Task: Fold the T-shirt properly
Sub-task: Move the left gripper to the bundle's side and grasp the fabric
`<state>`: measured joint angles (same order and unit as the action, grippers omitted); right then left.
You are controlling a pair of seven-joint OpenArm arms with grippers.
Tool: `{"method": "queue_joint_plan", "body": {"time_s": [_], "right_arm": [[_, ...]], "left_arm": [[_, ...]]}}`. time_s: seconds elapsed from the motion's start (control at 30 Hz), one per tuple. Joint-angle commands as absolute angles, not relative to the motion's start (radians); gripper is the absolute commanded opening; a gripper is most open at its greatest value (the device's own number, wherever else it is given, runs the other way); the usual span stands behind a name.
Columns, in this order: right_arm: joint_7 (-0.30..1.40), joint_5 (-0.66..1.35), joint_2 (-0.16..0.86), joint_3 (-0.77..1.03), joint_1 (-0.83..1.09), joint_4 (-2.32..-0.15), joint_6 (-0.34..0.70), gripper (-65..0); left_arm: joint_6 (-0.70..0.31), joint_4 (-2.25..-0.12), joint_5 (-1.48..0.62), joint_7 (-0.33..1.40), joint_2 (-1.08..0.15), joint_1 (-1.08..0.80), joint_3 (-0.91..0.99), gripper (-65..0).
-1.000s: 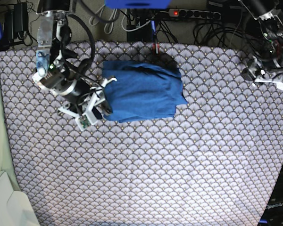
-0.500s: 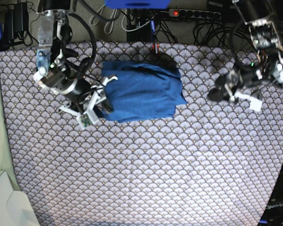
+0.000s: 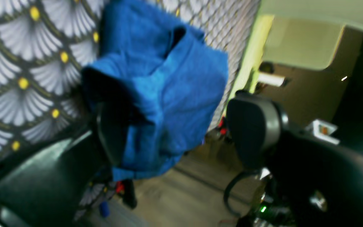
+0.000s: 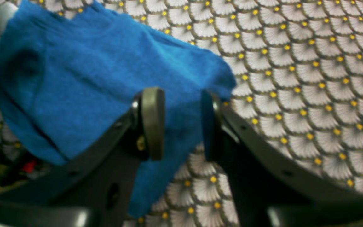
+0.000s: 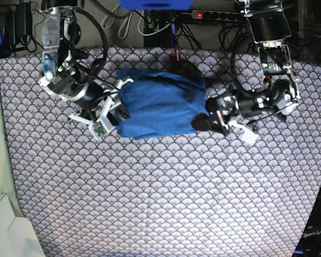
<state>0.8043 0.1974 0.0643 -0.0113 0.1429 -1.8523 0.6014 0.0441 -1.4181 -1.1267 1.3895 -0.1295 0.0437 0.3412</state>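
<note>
Base view shows the T-shirt [image 5: 160,104] as a compact blue bundle on the far half of the counter [image 5: 166,203], resting on the scallop-patterned table cloth [image 5: 203,182]. It is already folded down to a rough rectangle, with one corner poking out at its right edge.

The left claw [image 5: 207,119] sits at that right edge, and in its wrist view the jaws stand spread wide, one pad against the cloth's loose corner and the other well clear, so nothing is pinched. The right claw [image 4: 178,123] is at the bundle's left edge; its pads are partly apart with blue fabric showing between them, but whether they actually bite the cloth I cannot tell (the wrist picture is soft there).

Risks from here, as I judge them: if the left claw closes on only the top layer of that corner, lifting would peel the fold open instead of carrying it over. A pull from the right side while the left is not gripping could drag the whole bundle across the table cloth and rumple it. The soft knit may also sag and shift the layers.
</note>
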Motion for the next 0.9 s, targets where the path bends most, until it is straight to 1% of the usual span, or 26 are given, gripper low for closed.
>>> {"method": "queue_joint_plan", "body": {"time_s": [0.0, 0.1, 0.23, 0.4, 0.6, 0.67, 0.77, 0.87], "right_arm": [[0.780, 0.213, 0.064, -0.012, 0.128, -1.871, 0.607, -43.9], [0.780, 0.213, 0.065, -0.007, 0.127, -1.871, 0.607, -43.9], [0.780, 0.211, 0.067, -0.007, 0.125, -1.871, 0.607, -43.9], [0.780, 0.213, 0.081, -0.005, 0.124, -1.871, 0.607, -43.9], [0.780, 0.213, 0.082, -0.005, 0.113, -1.871, 0.607, -43.9], [0.780, 0.213, 0.082, -0.005, 0.111, -1.871, 0.607, -43.9], [0.780, 0.213, 0.085, -0.005, 0.111, -1.871, 0.607, -43.9], [0.780, 0.213, 0.085, -0.005, 0.110, -1.871, 0.607, -43.9]], "left_arm": [[0.059, -1.435, -1.178, 1.396, -0.160, 0.067, 0.320, -14.8], [0.059, -1.443, -1.147, 1.396, -0.197, 0.090, 0.265, -14.8], [0.059, -1.435, -1.107, 1.396, -0.226, 0.091, 0.252, -14.8], [0.059, -1.434, -1.024, 1.396, -0.223, 0.091, 0.240, -14.7], [0.059, -1.434, -0.908, 1.396, -0.220, 0.131, 0.091, -14.7], [0.059, -1.434, -0.891, 1.388, -0.220, 0.133, 0.054, -14.7], [0.059, -1.432, -0.880, 1.326, -0.228, 0.133, 0.018, -14.7], [0.059, -1.400, -0.880, 1.316, -0.229, 0.133, -0.008, -14.7]]}}
